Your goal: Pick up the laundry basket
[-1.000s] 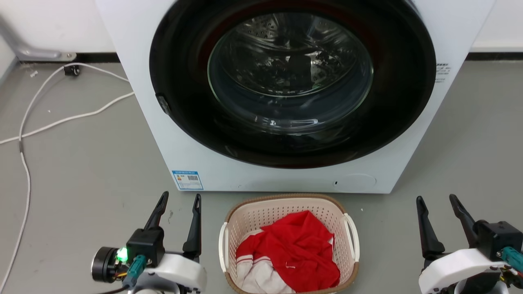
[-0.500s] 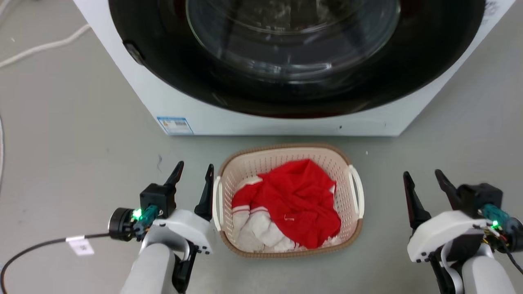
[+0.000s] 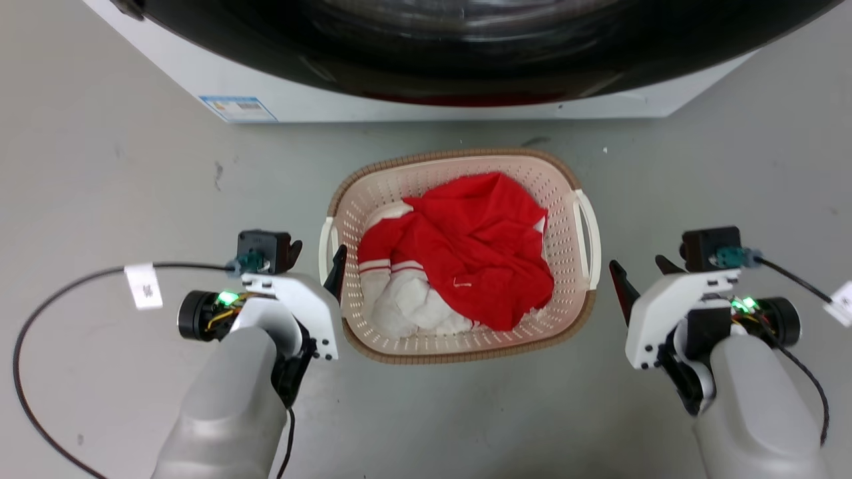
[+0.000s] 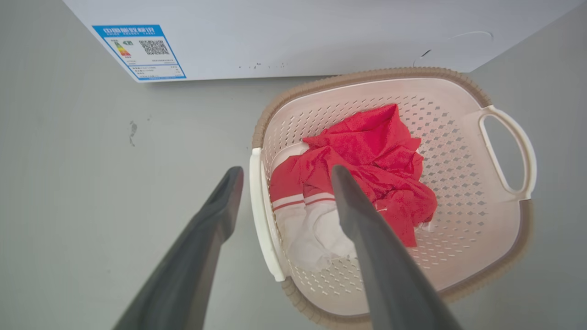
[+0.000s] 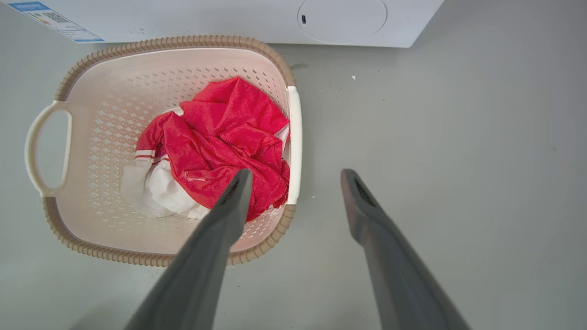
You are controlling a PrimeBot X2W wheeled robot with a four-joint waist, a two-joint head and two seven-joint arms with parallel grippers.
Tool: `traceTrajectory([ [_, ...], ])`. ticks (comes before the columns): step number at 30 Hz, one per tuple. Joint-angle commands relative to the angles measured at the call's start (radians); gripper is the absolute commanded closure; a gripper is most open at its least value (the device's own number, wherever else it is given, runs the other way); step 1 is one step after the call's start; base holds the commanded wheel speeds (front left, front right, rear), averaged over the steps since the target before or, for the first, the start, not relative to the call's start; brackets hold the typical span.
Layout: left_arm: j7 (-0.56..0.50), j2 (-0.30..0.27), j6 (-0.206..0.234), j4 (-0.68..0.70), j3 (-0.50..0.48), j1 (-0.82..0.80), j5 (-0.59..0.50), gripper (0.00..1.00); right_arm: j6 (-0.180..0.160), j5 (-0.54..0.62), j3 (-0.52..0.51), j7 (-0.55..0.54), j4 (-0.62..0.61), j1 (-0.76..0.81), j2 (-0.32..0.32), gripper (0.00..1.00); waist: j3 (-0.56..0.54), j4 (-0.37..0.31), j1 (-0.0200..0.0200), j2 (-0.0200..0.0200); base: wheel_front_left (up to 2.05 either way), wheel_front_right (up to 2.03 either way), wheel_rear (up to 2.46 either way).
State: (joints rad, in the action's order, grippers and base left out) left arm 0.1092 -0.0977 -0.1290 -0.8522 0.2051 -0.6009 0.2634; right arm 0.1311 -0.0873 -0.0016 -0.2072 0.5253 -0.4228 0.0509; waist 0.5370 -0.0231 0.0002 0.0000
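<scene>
Nearest in, two pale forearms reached forward. The left gripper (image 3: 316, 259) sat at 9 o'clock of the laundry basket (image 3: 466, 154), its two fingers spread wide and clamped on nothing. From its wrist camera those fingers straddled the left handle (image 4: 263, 206), one over the bare floor (image 4: 114, 183) and one over the clothes inside. That looked like a line-up for a pinch on the white loop.

Over at 3 o'clock the right gripper (image 3: 637, 264) mirrored it, fingers apart and empty, with the right handle (image 5: 295, 142) running between them in its own camera. Whether any finger touched plastic, I couldn't tell.

Between the two, the basket stood flat on the floor. A red garment (image 3: 479, 246) was heaped over white cloth (image 3: 406, 306), nothing hanging past the rim. My read was that the approach was nearly done and the grip not yet made. Both sides would need to close and rise together, or the load tips.

Beyond, at 12 o'clock, the washing machine (image 3: 200, 73) stood just behind the basket, so the lift wanted to go straight up.
</scene>
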Motion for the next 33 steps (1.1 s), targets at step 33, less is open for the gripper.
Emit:
traceTrajectory([
  [33, -0.384, -0.199, -0.001, -0.195, 0.438, -0.371, 0.492, 0.0, -0.001, -0.099, 0.202, -0.018, 0.647, -0.574, -0.001, 0.0, 0.328, -0.053, -0.0002, 0.0, 0.0, 0.0, 0.0],
])
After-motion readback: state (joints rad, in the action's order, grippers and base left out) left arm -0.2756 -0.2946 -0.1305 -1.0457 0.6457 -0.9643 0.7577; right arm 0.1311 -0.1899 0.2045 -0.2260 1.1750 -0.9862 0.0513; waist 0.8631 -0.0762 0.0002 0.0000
